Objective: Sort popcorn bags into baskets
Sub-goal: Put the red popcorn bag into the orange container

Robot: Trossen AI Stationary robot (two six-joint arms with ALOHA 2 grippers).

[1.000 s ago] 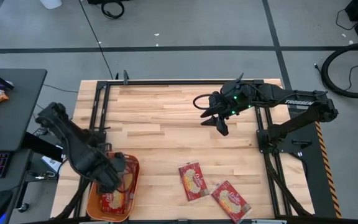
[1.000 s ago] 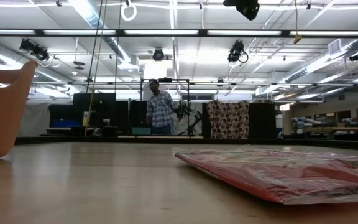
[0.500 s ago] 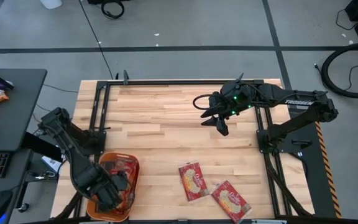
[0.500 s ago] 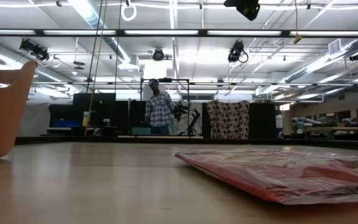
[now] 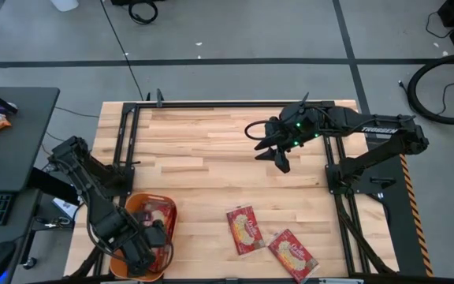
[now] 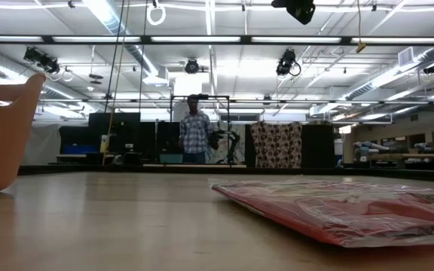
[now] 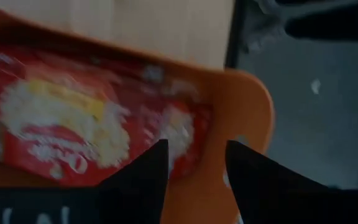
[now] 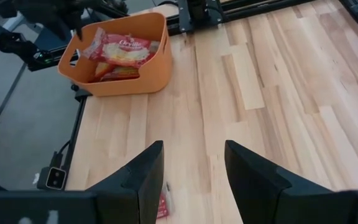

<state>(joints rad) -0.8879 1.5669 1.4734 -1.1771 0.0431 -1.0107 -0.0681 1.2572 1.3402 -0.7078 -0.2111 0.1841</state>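
The orange basket (image 5: 171,223) stands at the table's near left corner with red popcorn bags (image 5: 153,214) lying in it; the right wrist view shows the basket (image 8: 129,73) and its bags (image 8: 124,50) too. My left gripper (image 5: 148,254) hovers open over the basket's near end, with the rim (image 7: 244,118) and a bag (image 7: 73,124) below its fingers. Two more popcorn bags (image 5: 244,229) (image 5: 292,254) lie flat on the table near its front edge. My right gripper (image 5: 280,162) hangs open above the table's far right part, holding nothing.
The low view shows the basket's wall (image 6: 2,135) at left and a flat bag (image 6: 353,211) at right. A person (image 6: 194,135) stands far behind the table. Bare wood lies between the basket and my right gripper (image 8: 194,168). A desk (image 5: 14,134) stands left of the table.
My left gripper has moved over the basket toward the table's near edge, from the basket's far part to its near end. A bag in the basket's far part now shows uncovered. My right arm has kept still.
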